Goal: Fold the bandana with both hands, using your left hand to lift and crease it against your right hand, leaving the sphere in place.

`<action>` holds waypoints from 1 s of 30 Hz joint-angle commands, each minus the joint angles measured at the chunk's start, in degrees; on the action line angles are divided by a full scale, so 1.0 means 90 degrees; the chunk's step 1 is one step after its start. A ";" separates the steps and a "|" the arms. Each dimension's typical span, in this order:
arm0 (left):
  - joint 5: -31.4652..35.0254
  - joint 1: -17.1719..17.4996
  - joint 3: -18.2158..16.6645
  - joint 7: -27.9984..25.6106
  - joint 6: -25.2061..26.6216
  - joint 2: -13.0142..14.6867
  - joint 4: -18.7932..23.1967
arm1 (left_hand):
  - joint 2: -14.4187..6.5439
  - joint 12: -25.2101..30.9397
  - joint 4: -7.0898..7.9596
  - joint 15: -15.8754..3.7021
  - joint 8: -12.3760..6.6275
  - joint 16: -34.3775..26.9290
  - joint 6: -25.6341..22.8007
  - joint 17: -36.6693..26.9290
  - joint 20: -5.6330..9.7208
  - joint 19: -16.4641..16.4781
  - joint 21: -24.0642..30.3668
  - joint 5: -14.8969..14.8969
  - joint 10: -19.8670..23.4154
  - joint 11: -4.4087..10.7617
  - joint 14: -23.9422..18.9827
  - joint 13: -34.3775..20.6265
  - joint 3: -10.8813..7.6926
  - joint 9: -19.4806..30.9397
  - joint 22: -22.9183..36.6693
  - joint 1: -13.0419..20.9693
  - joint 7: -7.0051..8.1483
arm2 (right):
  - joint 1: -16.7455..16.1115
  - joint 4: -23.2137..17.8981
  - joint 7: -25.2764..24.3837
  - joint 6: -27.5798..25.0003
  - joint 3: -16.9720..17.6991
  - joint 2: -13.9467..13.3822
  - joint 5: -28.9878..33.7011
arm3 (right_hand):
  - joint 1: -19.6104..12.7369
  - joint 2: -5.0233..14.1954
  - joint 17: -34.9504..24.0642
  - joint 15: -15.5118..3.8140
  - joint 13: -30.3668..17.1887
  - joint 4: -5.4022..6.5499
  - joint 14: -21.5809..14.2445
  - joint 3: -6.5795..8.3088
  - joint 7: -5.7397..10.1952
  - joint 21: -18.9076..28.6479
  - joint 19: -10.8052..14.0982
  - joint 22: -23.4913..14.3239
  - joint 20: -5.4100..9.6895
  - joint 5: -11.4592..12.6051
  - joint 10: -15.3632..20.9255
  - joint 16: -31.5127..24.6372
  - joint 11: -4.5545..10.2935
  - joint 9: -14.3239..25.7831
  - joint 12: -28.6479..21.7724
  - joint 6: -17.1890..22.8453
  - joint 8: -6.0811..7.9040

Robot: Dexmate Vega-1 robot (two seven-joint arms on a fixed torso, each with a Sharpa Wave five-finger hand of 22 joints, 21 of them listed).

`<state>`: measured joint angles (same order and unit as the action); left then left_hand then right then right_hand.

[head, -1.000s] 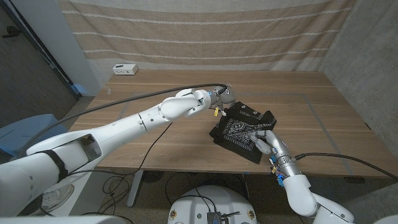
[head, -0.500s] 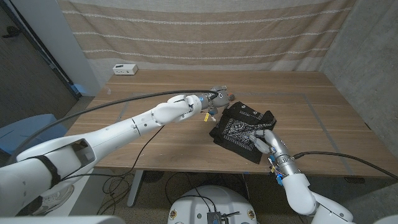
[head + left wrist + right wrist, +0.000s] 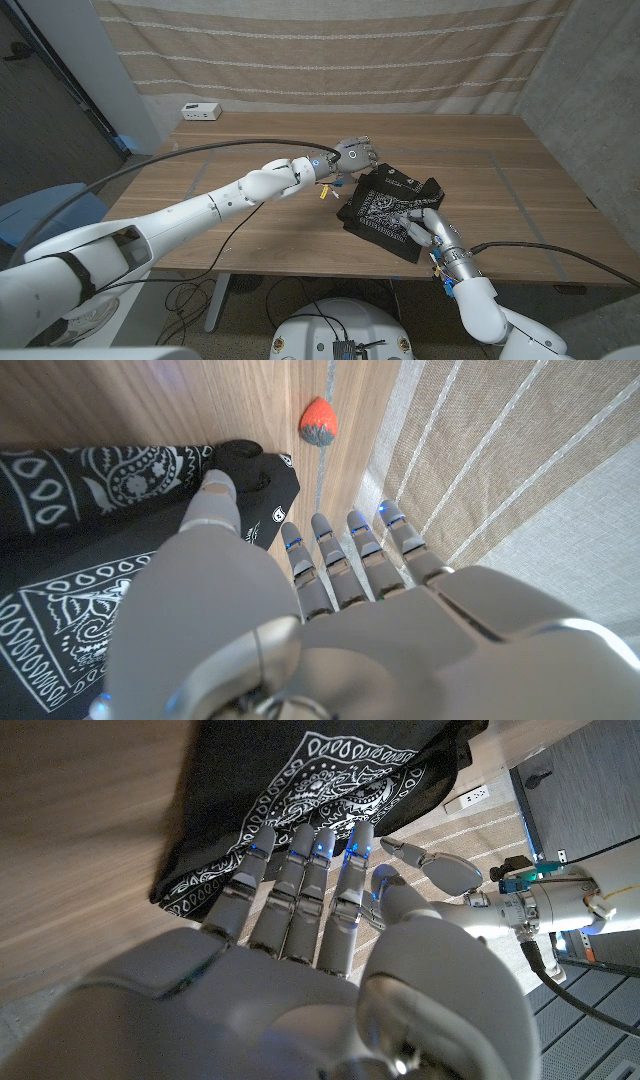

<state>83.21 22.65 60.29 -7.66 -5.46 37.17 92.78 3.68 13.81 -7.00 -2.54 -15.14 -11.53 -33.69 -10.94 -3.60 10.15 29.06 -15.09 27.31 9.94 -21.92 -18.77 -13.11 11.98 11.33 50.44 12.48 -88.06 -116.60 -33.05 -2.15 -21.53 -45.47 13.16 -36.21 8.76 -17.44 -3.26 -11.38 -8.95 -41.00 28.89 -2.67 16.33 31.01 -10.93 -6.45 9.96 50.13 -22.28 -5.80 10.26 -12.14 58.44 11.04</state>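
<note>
The black bandana with white paisley print lies rumpled and partly folded on the wooden table, right of centre. My left hand hovers at its far left corner, fingers spread, holding nothing. In the left wrist view that hand has its thumb over the bandana's corner. Beyond it the small red and grey sphere sits on the wood, apart from the cloth. My right hand rests with straight fingers on the bandana's near right part, gripping nothing.
A white box sits at the table's far left corner. A striped curtain hangs behind the table. The table's near edge runs just below the bandana and my right hand.
My left hand has turned a little in place at the bandana's left corner. The bandana and my right hand have stayed put.
</note>
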 commanded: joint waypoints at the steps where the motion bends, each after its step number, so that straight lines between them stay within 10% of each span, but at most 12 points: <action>1: -0.0156 -0.0186 0.0155 -0.0056 -0.0246 -0.0132 -0.0281 | -0.0009 0.0130 -0.0014 -0.0566 -0.0269 0.0007 -0.0807 0.0004 -0.0016 0.0017 0.0018 -0.0121 0.0266 0.0044 -0.0037 -0.0037 0.0046 0.0012 0.0019 -0.0011 0.0014 | 0.0027 -0.0006 0.0058 -0.0038 0.0018 -0.0029 -0.0038 | -0.0014 -0.0034 -0.0013 0.0015 -0.0029 -0.0007 0.0018 -0.0035 -0.0001 -0.0010 0.0030 -0.0021 0.0041 0.0002 0.0007 -0.0048 -0.0035 0.0021 -0.0041 0.0023 0.0002; 15: -0.0097 -0.0451 0.0607 -0.0635 -0.0073 -0.0572 -0.1156 | -0.0037 0.0125 0.0030 -0.0650 0.0339 -0.0019 0.0173 -0.0019 -0.0036 0.0042 0.0018 -0.0196 0.0256 0.0046 -0.0092 -0.0063 0.0110 -0.0109 0.0028 -0.0087 0.0014 | 0.0027 -0.0016 0.0111 -0.0118 0.0048 -0.0048 -0.0116 | 0.0006 -0.0026 -0.0014 0.0022 -0.0030 0.0010 0.0019 -0.0055 -0.0016 -0.0011 0.0024 -0.0020 0.0051 0.0003 0.0038 -0.0039 -0.0034 0.0021 -0.0058 0.0083 0.0015; 30: -0.0209 -0.0746 0.1122 -0.1266 0.0284 -0.1062 -0.2188 | -0.0697 0.0336 -0.0136 -0.0932 -0.0008 -0.0125 -0.2057 0.0004 0.0119 0.0236 0.0117 -0.0082 0.0976 0.0187 -0.0487 -0.0010 -0.0274 -0.0184 0.0050 0.0419 -0.0276 | 0.0107 -0.0009 0.0260 -0.0202 0.0064 -0.0112 -0.0243 | 0.0021 -0.0020 -0.0018 0.0004 -0.0031 0.0019 0.0024 -0.0074 -0.0022 -0.0016 0.0012 -0.0019 0.0062 0.0003 0.0035 -0.0032 -0.0048 0.0021 -0.0060 0.0089 0.0008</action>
<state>82.10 17.49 67.35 -13.11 -6.01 30.49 79.34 -1.77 16.34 -7.76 -2.49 -14.86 -12.22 -49.51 -10.92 -2.87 11.28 29.50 -16.34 34.57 11.56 -25.18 -18.90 -14.74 10.38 11.62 53.02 10.66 -87.68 -116.72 -31.55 -3.48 -21.13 -46.01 11.81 -36.21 8.76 -17.43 -3.15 -11.36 -8.94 -40.93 28.44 -2.97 16.34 31.22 -10.94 -6.24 9.96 50.37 -22.28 -6.04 10.26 -12.14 58.74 11.04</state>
